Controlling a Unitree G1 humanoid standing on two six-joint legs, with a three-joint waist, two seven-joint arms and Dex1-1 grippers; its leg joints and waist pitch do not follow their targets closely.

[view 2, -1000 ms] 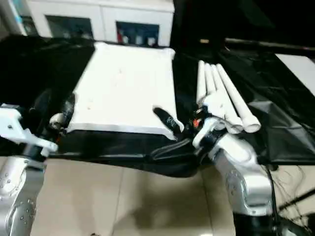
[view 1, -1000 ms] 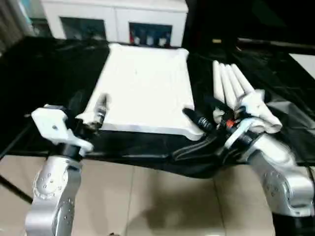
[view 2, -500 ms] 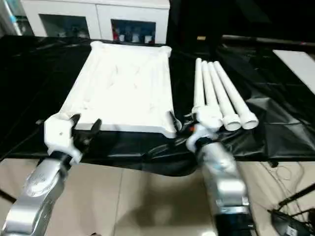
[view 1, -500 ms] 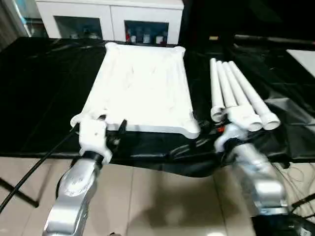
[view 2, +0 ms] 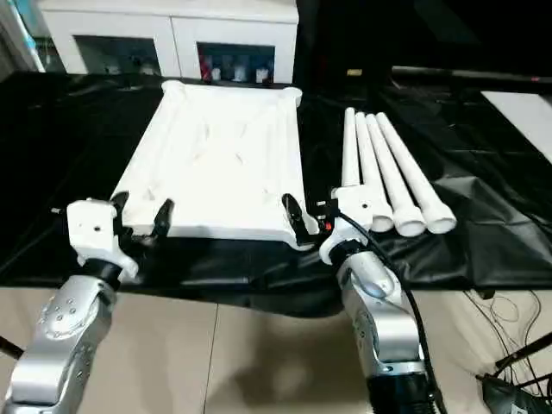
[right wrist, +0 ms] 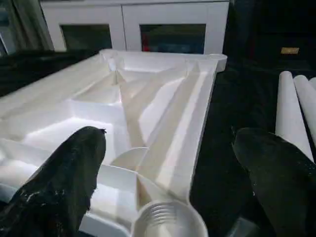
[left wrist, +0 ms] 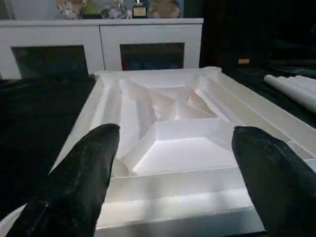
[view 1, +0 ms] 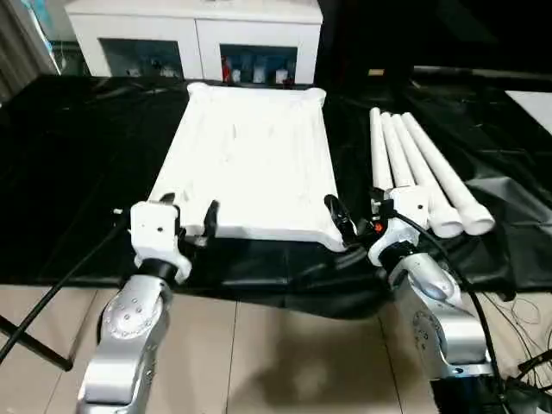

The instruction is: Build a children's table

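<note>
White plastic square tabletop (view 1: 250,164) lies ribs-up on black-draped surface (view 1: 78,172). Four white tube legs (view 1: 418,172) beside it, none socketed. My L claw (view 1: 185,220) & R claw (view 1: 354,222) both agape, empty, at near edge. Assembly not begun.

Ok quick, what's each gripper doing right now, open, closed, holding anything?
Left gripper: open, holding nothing, at the near edge of the table top.
Right gripper: open, holding nothing, by the top's near right corner, beside the legs.
</note>
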